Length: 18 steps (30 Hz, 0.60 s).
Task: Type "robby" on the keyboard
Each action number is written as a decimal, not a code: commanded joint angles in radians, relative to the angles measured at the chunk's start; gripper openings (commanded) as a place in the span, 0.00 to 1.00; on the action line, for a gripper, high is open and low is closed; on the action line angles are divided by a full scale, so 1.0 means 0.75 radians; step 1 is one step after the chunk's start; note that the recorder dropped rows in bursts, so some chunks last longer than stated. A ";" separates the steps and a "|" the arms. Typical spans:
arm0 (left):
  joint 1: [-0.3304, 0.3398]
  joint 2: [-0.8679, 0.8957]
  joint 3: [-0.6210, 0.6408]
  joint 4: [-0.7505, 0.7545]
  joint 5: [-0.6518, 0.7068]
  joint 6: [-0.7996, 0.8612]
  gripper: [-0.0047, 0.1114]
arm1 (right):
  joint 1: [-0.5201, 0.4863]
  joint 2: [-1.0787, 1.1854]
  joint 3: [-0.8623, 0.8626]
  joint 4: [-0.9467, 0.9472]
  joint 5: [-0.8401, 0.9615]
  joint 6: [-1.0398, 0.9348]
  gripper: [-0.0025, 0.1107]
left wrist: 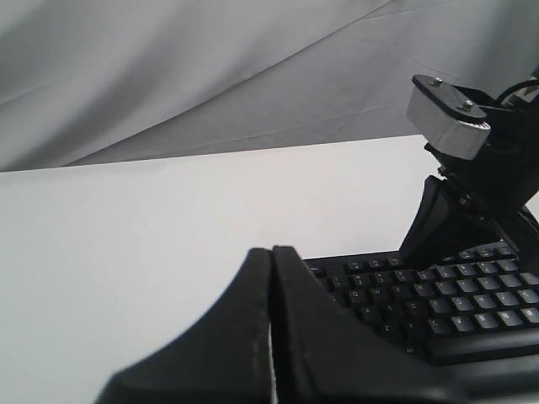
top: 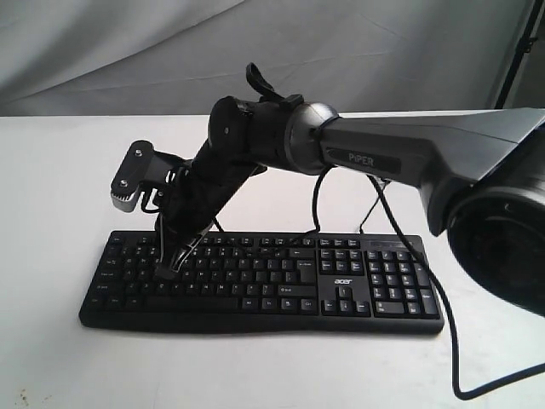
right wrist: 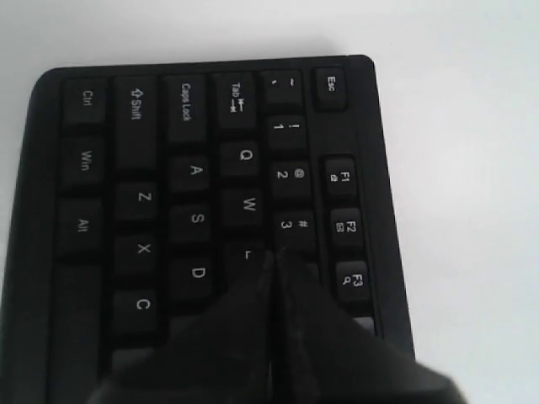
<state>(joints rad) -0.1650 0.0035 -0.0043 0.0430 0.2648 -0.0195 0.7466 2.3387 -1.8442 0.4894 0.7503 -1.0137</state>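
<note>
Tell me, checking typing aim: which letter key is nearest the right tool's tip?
The half-covered key following Q and W in their row: the right tool has its tip at that key's edge; S and D lie farther.

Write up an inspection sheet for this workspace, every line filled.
Surface: white table, bare around the job.
Job's things: black keyboard, flat, number pad on the right in the exterior view.
Clutter: nothing seen.
Grippers: right gripper shut, reaching across, tips down among W, 3 and D, press not certain; left gripper shut, empty.
Cables: black cables hang from the right arm behind the keyboard; one trails over the table at right.
Surroundings: grey cloth backdrop.
</note>
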 commanded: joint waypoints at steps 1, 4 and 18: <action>-0.008 -0.005 0.006 0.006 -0.007 -0.004 0.04 | 0.002 0.021 -0.010 -0.011 0.008 0.001 0.02; -0.008 -0.005 0.006 0.006 -0.007 -0.004 0.04 | 0.002 0.028 -0.010 -0.004 0.014 0.001 0.02; -0.008 -0.005 0.006 0.006 -0.007 -0.004 0.04 | 0.002 0.028 -0.010 -0.005 0.049 -0.007 0.02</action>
<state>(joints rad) -0.1650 0.0035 -0.0043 0.0430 0.2648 -0.0195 0.7466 2.3633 -1.8442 0.4875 0.7790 -1.0137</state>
